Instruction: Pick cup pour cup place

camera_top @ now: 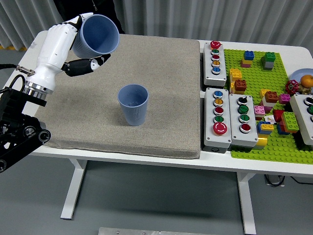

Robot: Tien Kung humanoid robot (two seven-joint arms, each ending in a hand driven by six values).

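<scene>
At upper left, the left hand (63, 41) grips a tilted blue cup (98, 35); another blue cup (133, 104) stands upright mid-mat (166, 88).

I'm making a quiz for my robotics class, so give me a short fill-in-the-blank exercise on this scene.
1. The left hand holds a blue cup in the ____ above the mat.
2. The second blue cup stands ____ on the grey mat.
3. The green baseplate lies to the ____ of the button boxes.

Missing words: air; upright; right
</scene>
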